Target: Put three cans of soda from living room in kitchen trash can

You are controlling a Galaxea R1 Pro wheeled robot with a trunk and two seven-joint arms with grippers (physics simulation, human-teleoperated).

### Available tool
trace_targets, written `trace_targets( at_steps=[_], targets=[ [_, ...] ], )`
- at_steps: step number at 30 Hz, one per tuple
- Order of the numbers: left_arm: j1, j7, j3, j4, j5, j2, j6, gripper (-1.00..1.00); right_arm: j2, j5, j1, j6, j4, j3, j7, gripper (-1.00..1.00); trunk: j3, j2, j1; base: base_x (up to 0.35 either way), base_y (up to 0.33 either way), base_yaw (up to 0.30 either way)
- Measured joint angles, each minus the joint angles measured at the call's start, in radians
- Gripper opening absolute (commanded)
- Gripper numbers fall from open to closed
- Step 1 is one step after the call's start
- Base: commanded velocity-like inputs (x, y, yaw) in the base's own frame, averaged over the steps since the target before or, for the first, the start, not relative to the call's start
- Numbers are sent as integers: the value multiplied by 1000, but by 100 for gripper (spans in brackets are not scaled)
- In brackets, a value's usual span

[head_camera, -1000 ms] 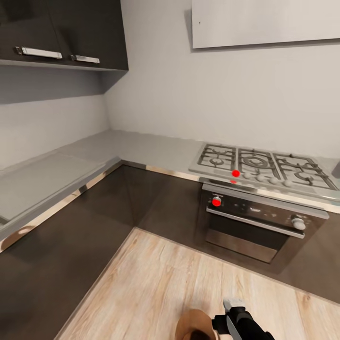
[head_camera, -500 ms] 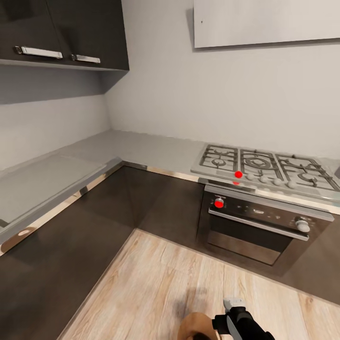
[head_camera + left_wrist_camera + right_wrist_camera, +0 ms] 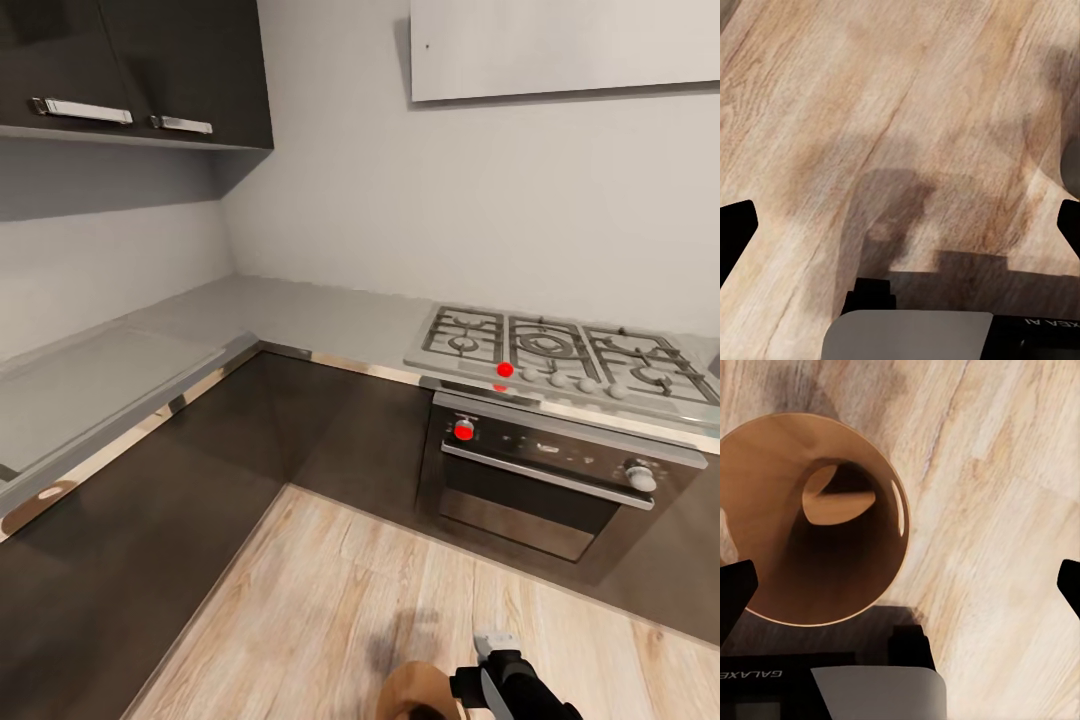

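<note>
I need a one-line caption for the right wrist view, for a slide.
Open right gripper above the brown inside of the trash can, which stands on the pale wood floor; no soda can visible inside.

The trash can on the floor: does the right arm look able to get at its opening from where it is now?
Probably yes. The right gripper hangs beside the trash can, and the right wrist view looks straight into its brown inside, with nothing covering the rim. Both fingers are spread wide and hold nothing.

a kitchen corner: dark upper cabinets hang over a grey l-shaped counter with dark fronts below. a steel gas hob sits on the counter above a black oven, both with red knobs. on the pale wood floor, at the bottom edge, the brown bin stands just beside the right gripper.
</note>
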Motion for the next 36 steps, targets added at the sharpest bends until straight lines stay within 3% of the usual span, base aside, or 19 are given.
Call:
trace_targets(
  at_steps=[36],
  targets=[
    [0, -1, 0, 0, 0, 0, 0, 100, 1, -1, 0, 0, 0, -4, 0, 100, 0, 0, 0, 0, 0, 0]
  ],
)
